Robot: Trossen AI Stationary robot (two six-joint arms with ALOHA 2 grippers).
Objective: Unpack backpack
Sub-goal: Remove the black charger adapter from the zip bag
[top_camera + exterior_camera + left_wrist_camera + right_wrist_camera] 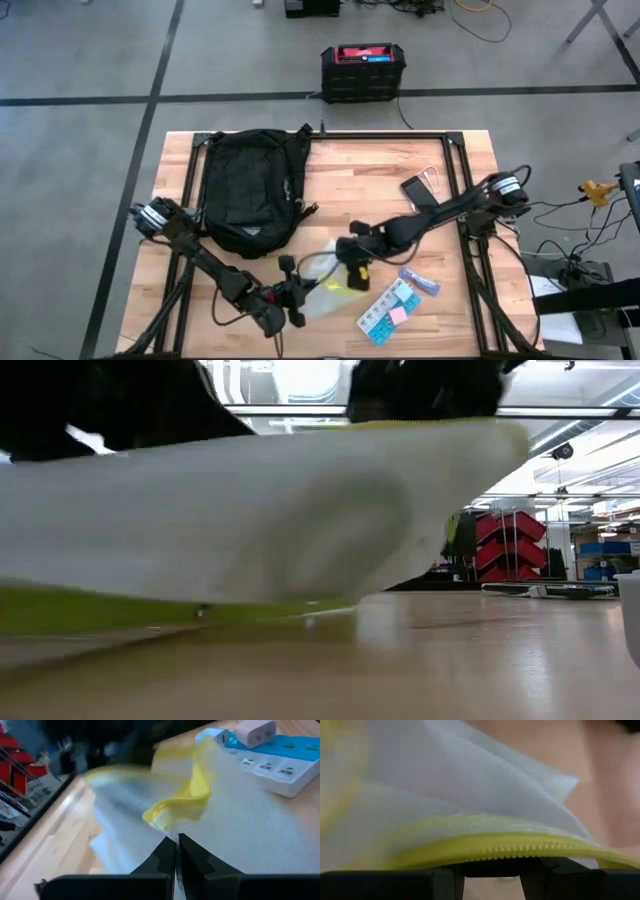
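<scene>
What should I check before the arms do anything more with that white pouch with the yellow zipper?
1. Left gripper shut on the mesh pouch: ok.
2. Right gripper at the pouch's yellow zipper: ok; whether it grips cannot tell.
3. Pouch out of the backpack, over the table: ok.
4. Blue pill organizer apart from the pouch: cannot tell, they lie close.
5. Phone away from both grippers: ok.

Grey floor (pixel 80 60), black-taped lines (pixel 200 97)
</scene>
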